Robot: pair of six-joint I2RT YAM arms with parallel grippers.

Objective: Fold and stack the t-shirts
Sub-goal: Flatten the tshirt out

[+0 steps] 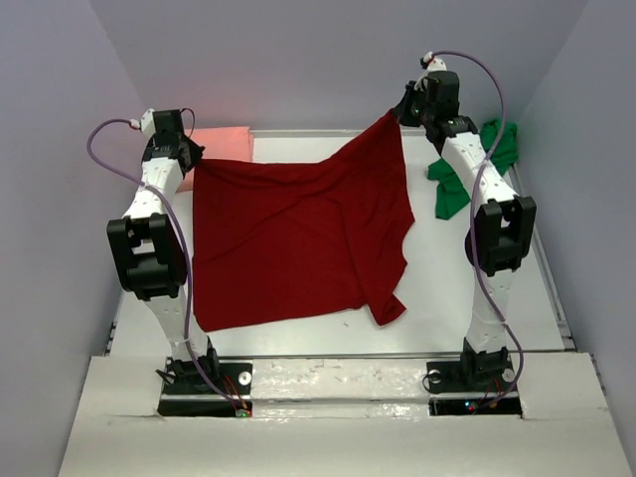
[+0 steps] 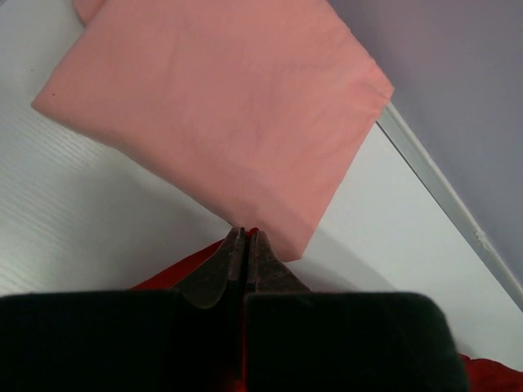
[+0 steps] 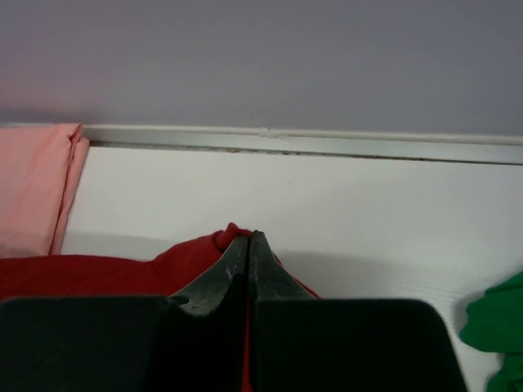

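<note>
The dark red t-shirt (image 1: 298, 238) is spread over the middle of the table, its two far corners lifted. My left gripper (image 1: 192, 159) is shut on the far left corner, and red cloth (image 2: 163, 273) shows beside its jaws. My right gripper (image 1: 397, 111) is shut on the far right corner (image 3: 196, 253), held higher. A folded salmon pink t-shirt (image 1: 221, 147) (image 2: 221, 114) lies at the far left, just beyond the left gripper. The bright green t-shirt (image 1: 467, 174) (image 3: 494, 318) lies crumpled at the far right, partly behind the right arm.
A raised rim (image 1: 318, 131) (image 3: 310, 143) runs along the far edge of the white table, with the grey back wall close behind it. Side walls stand close to both arms. Bare white table (image 1: 447, 288) shows right of the red shirt.
</note>
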